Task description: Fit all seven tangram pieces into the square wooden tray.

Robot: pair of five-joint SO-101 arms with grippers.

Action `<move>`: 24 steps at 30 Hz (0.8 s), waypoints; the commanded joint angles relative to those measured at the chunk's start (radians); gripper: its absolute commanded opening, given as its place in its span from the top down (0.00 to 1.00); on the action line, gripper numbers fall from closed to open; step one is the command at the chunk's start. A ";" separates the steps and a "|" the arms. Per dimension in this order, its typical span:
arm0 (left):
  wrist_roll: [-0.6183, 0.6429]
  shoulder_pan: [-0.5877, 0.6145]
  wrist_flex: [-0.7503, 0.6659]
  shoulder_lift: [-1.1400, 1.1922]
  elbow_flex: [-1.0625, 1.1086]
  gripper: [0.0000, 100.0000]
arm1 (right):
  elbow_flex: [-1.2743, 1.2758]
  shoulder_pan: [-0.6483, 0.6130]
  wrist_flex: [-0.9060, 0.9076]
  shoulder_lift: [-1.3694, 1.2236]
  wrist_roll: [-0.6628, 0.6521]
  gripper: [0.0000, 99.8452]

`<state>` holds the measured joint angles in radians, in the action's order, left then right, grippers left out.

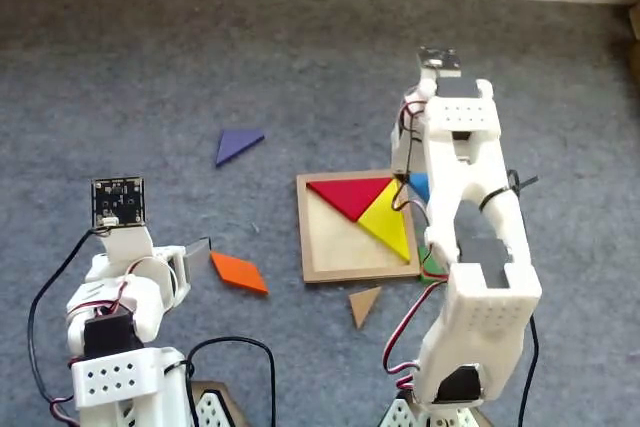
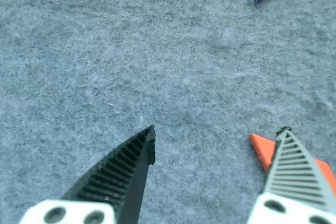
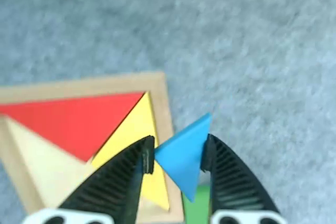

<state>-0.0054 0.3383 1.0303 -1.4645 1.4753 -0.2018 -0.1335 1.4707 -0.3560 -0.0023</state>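
My right claw [image 3: 178,143], clenched on the blue triangle [image 3: 182,165], should clear the tray [image 3: 164,103]'s right rim, then lower it flat.

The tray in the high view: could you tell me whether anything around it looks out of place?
Nothing damaged. The purple triangle, orange parallelogram and tan triangle lie loose on the carpet outside the tray.

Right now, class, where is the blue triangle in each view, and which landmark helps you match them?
High view: blue triangle just past the tray's right edge.
Right wrist view: between the right gripper's fingers, by the tray's rim.
Left wrist view: orange piece on carpet instead.
Shared landmark: yellow triangle in the tray.
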 commanded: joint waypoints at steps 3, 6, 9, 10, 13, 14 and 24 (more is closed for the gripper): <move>-0.008 0.010 -0.012 -0.008 -0.007 0.65 | -0.054 -0.077 0.124 0.101 0.000 0.89; -0.008 0.010 -0.012 -0.008 -0.007 0.65 | -0.054 -0.116 0.163 0.102 0.000 0.89; -0.008 0.010 -0.012 -0.008 -0.007 0.65 | -0.054 -0.160 0.168 0.102 0.000 0.89; -0.008 0.010 -0.012 -0.008 -0.007 0.65 | -0.054 -0.174 0.168 0.102 0.000 0.89; -0.008 0.010 -0.012 -0.008 -0.007 0.65 | -0.054 -0.213 0.170 0.104 0.000 0.89; -0.008 0.010 -0.012 -0.008 -0.007 0.65 | -0.054 -0.222 0.170 0.104 0.000 0.89; -0.008 0.010 -0.011 -0.008 -0.007 0.65 | -0.054 -0.232 0.262 0.105 0.000 0.89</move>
<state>-0.0054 0.3383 1.0303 -1.4645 1.4753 -0.2018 -0.3529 1.6962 -0.3222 -0.0023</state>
